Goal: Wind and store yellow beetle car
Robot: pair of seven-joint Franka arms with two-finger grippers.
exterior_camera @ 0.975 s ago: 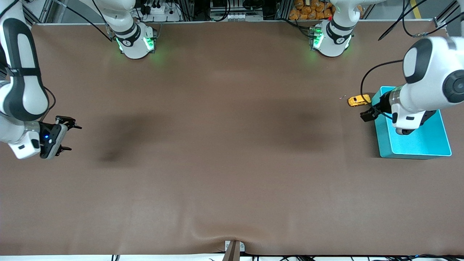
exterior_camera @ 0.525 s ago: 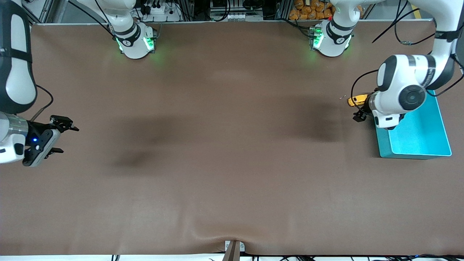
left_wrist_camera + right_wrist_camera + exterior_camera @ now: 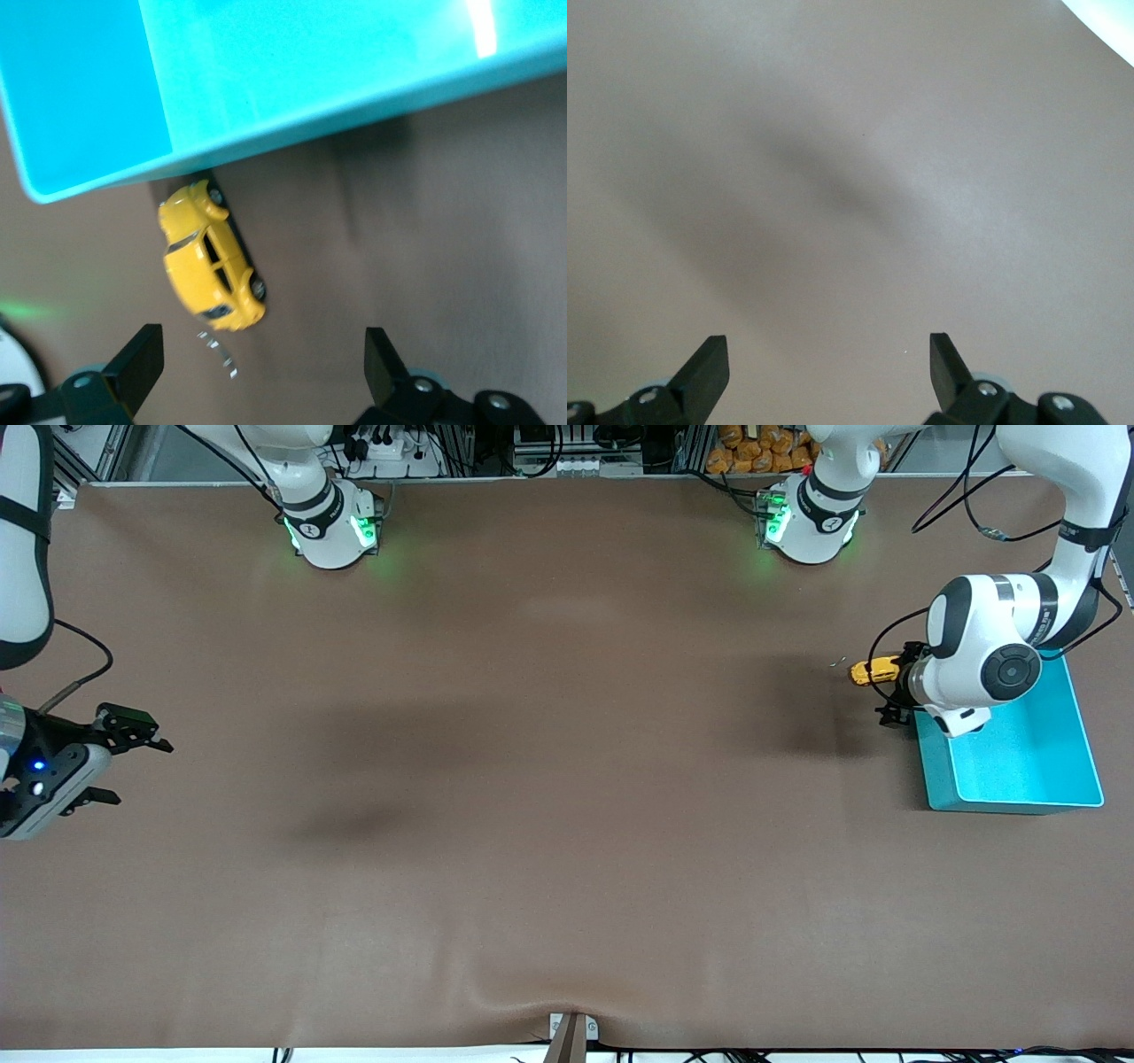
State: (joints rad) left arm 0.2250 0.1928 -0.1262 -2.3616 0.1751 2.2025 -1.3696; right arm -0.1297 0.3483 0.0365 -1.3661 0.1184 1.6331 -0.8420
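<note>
Since a second ago the left gripper (image 3: 888, 691) has dropped beside the car (image 3: 873, 670), fingers spread; car sits on the bench against the bin (image 3: 1019, 779); straddle it squarely before closing; right gripper (image 3: 115, 757) rises and draws back, fingers spread

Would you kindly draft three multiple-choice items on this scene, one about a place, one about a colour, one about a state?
1. Where is the yellow beetle car?
A. inside the teal bin
B. on the table beside the teal bin's corner
C. held in the right gripper

2. What colour is the bin?
A. teal
B. red
C. white

3. How do the left gripper's jaws stand?
A. shut on the car
B. shut, empty
C. open, empty

Key: 1 B, the left wrist view shows the car on the brown table just outside the bin wall; 2 A, its walls and floor are teal; 3 C, both fingertips stand wide apart with nothing between them.
</note>
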